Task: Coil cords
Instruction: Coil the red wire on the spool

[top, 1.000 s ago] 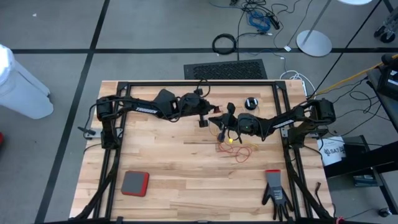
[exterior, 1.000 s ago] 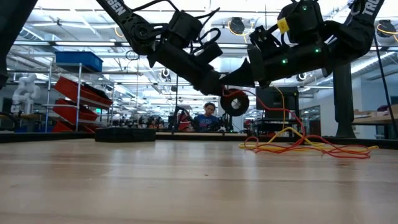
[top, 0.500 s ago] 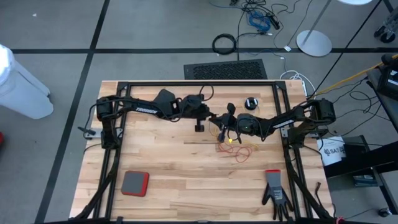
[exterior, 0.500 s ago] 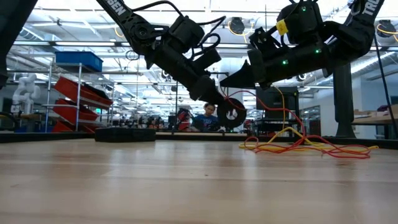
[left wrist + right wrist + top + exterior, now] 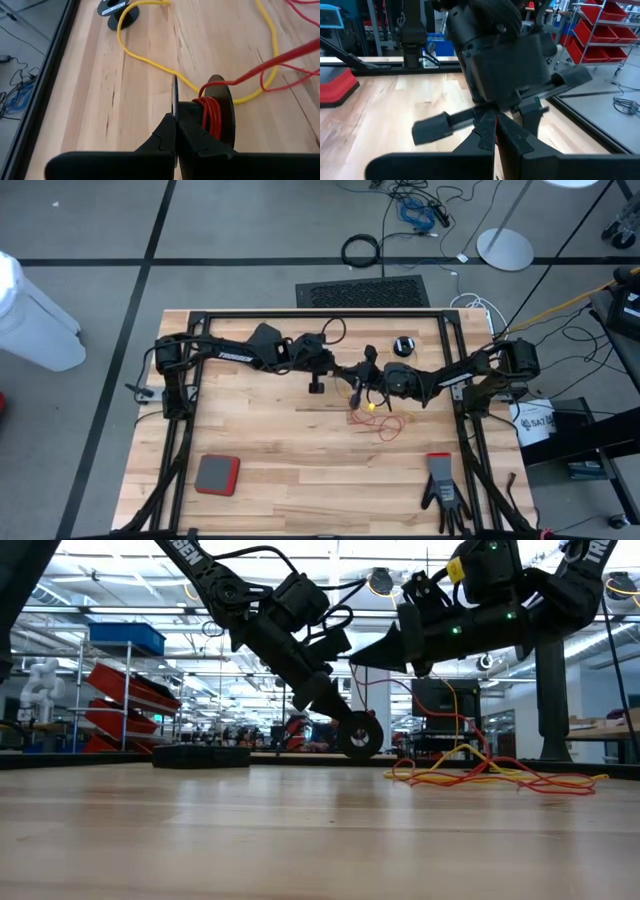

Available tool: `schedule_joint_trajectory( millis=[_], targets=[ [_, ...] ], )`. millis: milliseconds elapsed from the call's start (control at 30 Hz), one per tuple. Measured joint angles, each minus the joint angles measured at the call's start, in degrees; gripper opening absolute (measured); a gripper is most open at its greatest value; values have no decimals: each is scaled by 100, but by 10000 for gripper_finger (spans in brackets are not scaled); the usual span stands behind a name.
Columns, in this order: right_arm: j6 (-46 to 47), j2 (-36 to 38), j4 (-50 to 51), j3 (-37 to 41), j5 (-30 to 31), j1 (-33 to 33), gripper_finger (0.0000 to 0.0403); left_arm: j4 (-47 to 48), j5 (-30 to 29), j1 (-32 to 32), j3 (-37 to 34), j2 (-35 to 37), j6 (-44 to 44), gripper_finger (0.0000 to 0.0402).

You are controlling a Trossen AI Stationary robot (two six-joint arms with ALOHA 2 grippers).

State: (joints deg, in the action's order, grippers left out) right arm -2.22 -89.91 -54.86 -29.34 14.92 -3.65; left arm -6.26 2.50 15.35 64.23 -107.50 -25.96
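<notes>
Centre of the high view: your left hand (image 5: 175,131) is clamped on a reel (image 5: 218,107) part-wound with the red cord (image 5: 280,59), low over the table (image 5: 260,435). Your right hand (image 5: 495,131), fingers together and pinching the red cord, faces it. Loose yellow cord (image 5: 372,406) lies just below; a second reel (image 5: 403,346) sits upper right. Judge both cords light, springy, tangle-prone; grip reel rims, not strands.

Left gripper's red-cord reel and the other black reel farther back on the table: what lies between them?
In the left wrist view, only the yellow cord crosses bare wood between the red-wound reel, gripped by the left gripper, and the far reel.
</notes>
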Motion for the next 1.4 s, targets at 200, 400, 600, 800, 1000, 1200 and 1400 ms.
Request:
schedule_joint_trajectory(
  millis=[200, 400, 600, 800, 1000, 1200, 1400],
  targets=[
    [-167, -3, 332, -268, 24, 83, 0, -118, 2, -33, 4, -105, 92, 0],
    [-264, -2, 598, -424, 15, 108, 0, -785, -41, -50, 4, -138, 823, 0],
    [-353, 15, 655, -422, 107, 224, 0, -1283, 112, 29, -7, -153, 1353, 0],
    [-490, 26, 699, -361, 283, 389, 0, -1388, 202, 59, -17, -161, 1553, 0],
    [-467, 26, 722, -187, 425, 521, 0, -1489, 247, 59, -17, -162, 1608, 0],
    [-426, 59, 927, 21, 363, 709, 0, -1656, 199, 114, 11, -116, 1762, 0],
    [-305, 67, 1123, 102, 621, 788, 0, -1786, 500, 247, 4, -116, 2015, 0]
  ],
)
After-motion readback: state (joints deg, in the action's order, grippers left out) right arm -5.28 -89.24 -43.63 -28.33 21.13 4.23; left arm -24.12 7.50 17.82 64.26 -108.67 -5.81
